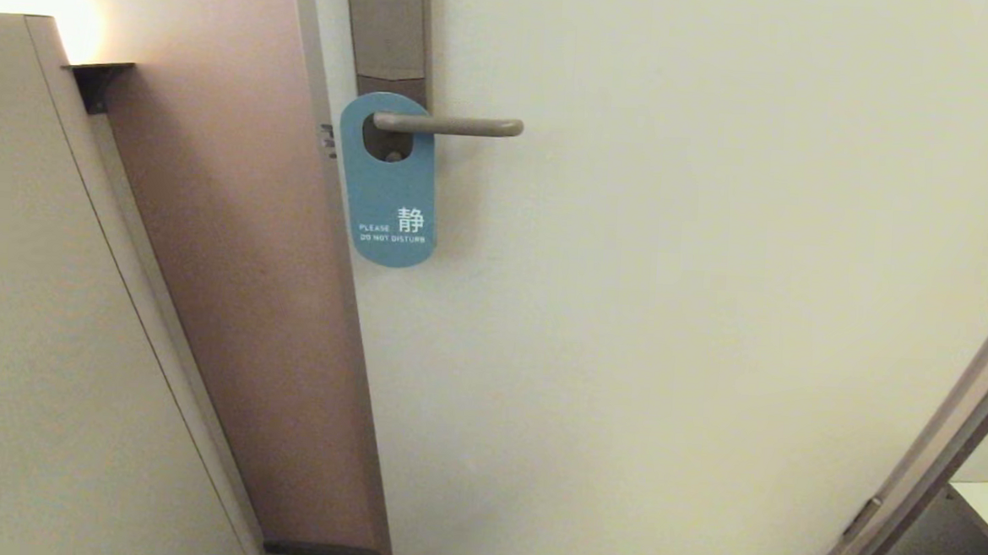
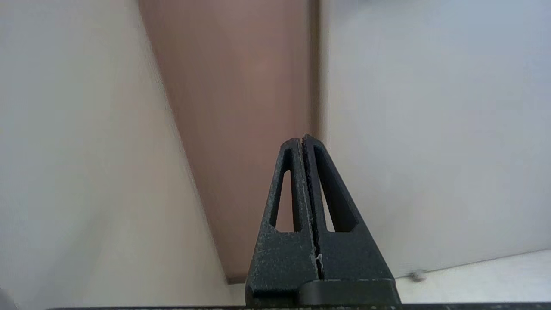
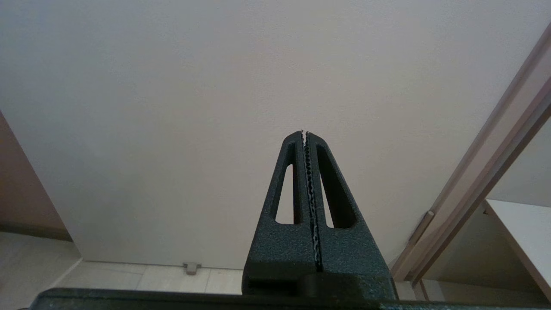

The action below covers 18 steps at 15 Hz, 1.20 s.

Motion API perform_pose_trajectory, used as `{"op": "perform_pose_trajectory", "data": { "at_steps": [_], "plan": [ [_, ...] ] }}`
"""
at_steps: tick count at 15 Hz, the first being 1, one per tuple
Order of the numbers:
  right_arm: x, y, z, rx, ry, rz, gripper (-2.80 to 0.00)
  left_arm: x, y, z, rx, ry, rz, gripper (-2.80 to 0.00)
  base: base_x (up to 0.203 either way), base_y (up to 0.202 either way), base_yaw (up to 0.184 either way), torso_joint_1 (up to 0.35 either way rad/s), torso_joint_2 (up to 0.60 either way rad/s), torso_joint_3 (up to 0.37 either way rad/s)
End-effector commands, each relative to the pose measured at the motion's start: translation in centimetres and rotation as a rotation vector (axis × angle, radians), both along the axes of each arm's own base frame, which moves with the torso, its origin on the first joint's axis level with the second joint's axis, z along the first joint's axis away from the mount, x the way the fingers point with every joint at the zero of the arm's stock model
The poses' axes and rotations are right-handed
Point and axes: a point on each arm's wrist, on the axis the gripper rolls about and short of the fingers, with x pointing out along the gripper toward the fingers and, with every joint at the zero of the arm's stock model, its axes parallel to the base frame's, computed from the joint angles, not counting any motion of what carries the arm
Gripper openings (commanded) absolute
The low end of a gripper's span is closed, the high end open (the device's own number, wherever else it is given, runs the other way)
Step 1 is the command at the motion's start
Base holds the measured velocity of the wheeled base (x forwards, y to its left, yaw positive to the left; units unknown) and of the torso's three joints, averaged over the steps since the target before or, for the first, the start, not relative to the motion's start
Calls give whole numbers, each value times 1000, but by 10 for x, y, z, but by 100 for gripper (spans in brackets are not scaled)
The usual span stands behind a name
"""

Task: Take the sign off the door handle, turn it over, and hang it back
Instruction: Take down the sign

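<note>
Up on the pale, smooth door [image 1: 669,320], the sign [image 1: 389,183] hangs from the door handle [image 1: 451,125], its oval hole threaded over the lever close to the lock plate [image 1: 389,27]. The sign is a flat, rounded oblong with a matte blue face outward, white lettering reading "PLEASE DO NOT DISTURB" and a large white character near its lower end. The handle is a slim, horizontal beige-metal bar with a rounded tip, jutting from the tall brownish plate. A dull pinkish-brown wall panel [image 1: 239,298] runs beside the door's edge.

Neither arm shows in the head view. The left gripper [image 2: 302,140] has its grainy black, slotted triangular fingers pressed together with nothing between them, pointing at the seam between panel and door. The right gripper [image 3: 304,134] is likewise closed and empty, toothed edges meeting, facing the plain door above the tiled floor [image 3: 129,280].
</note>
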Motion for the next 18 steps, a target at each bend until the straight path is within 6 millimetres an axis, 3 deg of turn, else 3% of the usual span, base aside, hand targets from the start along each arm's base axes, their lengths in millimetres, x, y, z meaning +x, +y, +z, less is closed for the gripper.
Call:
{"op": "perform_pose_trajectory", "data": {
  "at_steps": [1, 3, 6, 10, 14, 18],
  "plan": [
    [0, 0, 0, -1, 1, 1, -280, 17, 0, 28, -13, 73, -33, -280, 0, 0, 0, 0, 0, 0],
    [0, 0, 0, -1, 1, 1, -280, 38, -2, 67, -73, 106, -94, -280, 0, 0, 0, 0, 0, 0],
    [0, 0, 0, -1, 1, 1, -280, 86, -11, 114, -160, 145, -156, -280, 0, 0, 0, 0, 0, 0],
    [0, 0, 0, 0, 1, 1, -280, 154, -26, 155, -223, 165, -328, -280, 0, 0, 0, 0, 0, 0],
    [0, 0, 0, -1, 1, 1, -280, 202, -26, 166, -249, 219, -503, -280, 0, 0, 0, 0, 0, 0],
    [0, 0, 0, -1, 1, 1, -280, 214, -28, 158, -267, 272, -596, -280, 0, 0, 0, 0, 0, 0]
  ]
}}
